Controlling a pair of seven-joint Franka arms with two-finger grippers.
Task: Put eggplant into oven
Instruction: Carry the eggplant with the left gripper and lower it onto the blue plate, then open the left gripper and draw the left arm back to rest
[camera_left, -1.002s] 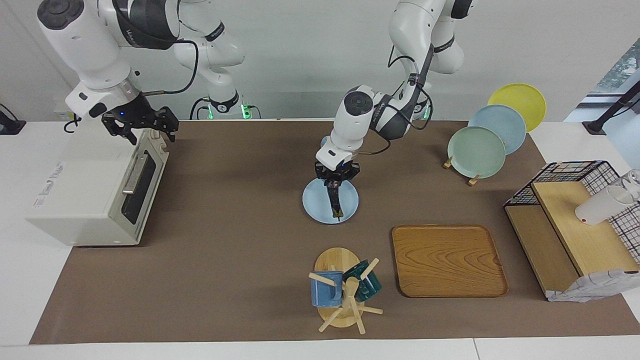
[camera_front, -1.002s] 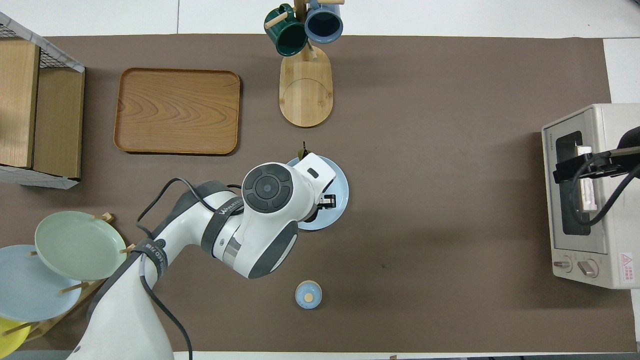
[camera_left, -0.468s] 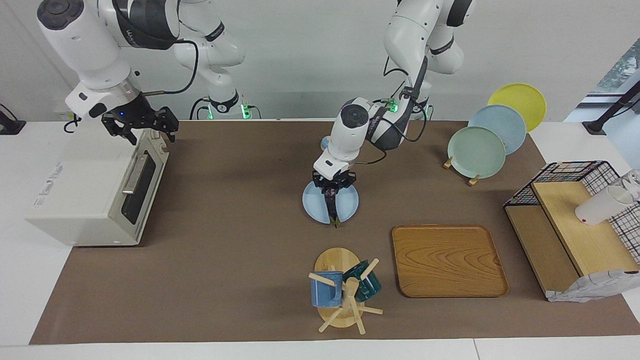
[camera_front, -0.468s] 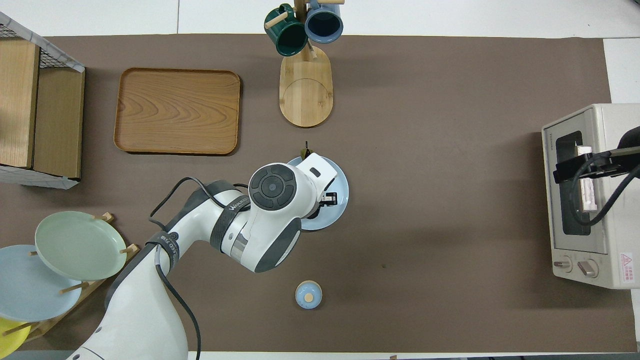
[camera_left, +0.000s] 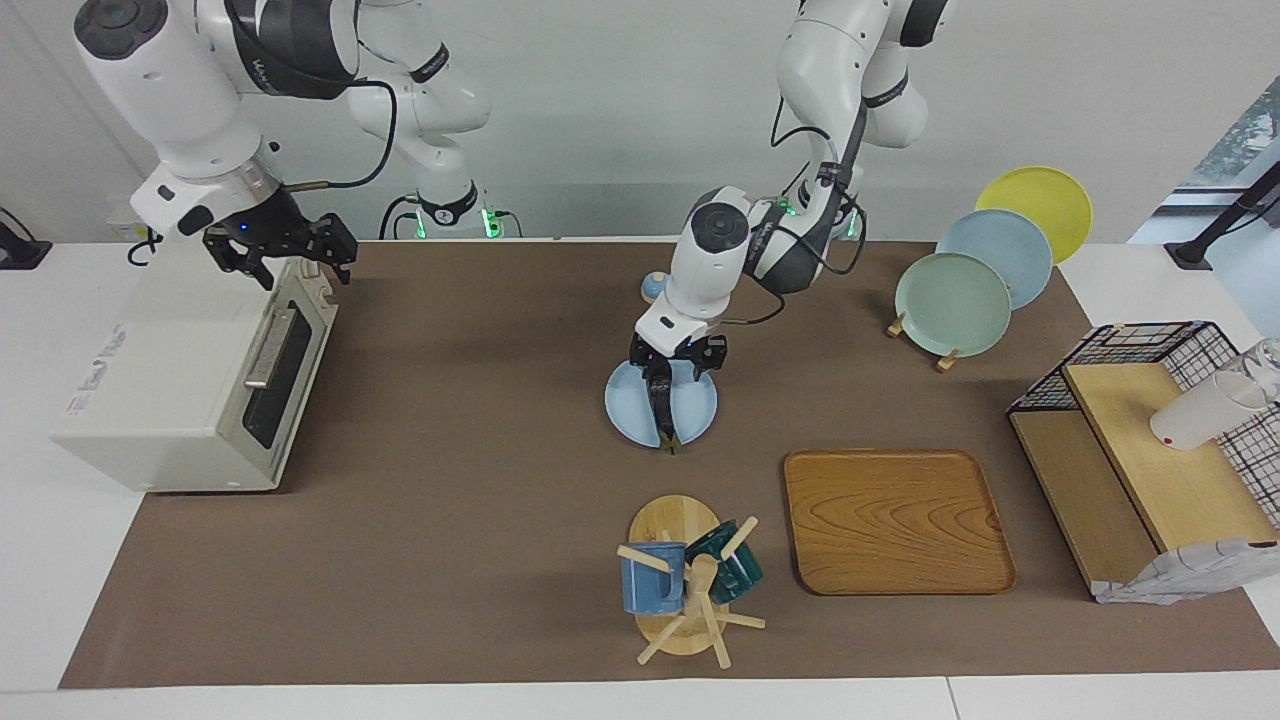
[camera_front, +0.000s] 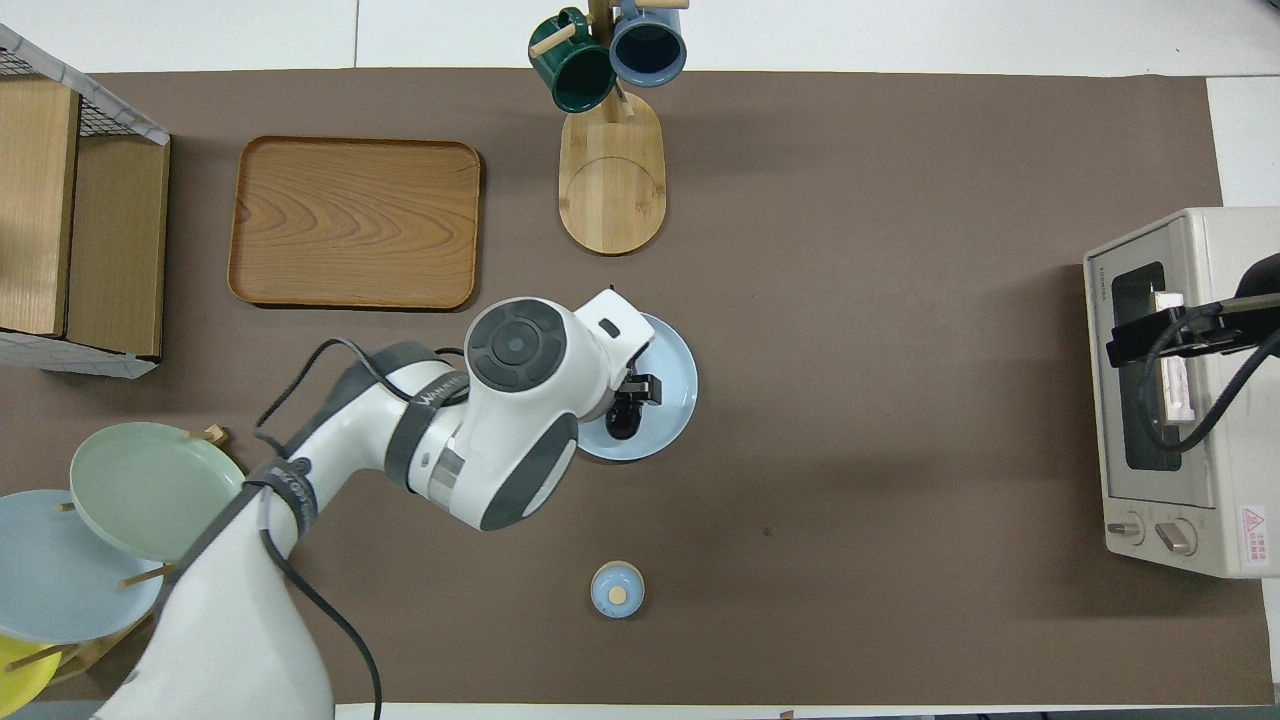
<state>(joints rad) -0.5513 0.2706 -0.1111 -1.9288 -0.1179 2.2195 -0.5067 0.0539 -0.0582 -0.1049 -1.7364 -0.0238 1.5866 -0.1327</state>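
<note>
The dark eggplant (camera_left: 663, 415) lies on a light blue plate (camera_left: 625, 410) in the middle of the mat, its green stem tip over the plate's rim away from the robots. My left gripper (camera_left: 672, 372) is down at the eggplant's robot-side end. In the overhead view the left gripper (camera_front: 632, 392) covers most of the eggplant (camera_front: 622, 425) on the plate (camera_front: 670, 400). The white oven (camera_left: 170, 390) stands at the right arm's end, and its door looks closed. My right gripper (camera_left: 285, 262) waits over the oven's (camera_front: 1225, 490) top edge above the door and also shows in the overhead view (camera_front: 1150, 338).
A mug tree (camera_left: 685, 580) with two mugs and a wooden tray (camera_left: 895, 520) sit farther from the robots than the plate. A small blue lidded jar (camera_left: 652, 287) sits nearer. A rack of plates (camera_left: 955, 300) and a wire-and-wood shelf (camera_left: 1130, 470) stand at the left arm's end.
My left gripper opened wider at the eggplant. The eggplant slid a little away from the robots, its stem now past the rim. The right arm has not moved.
</note>
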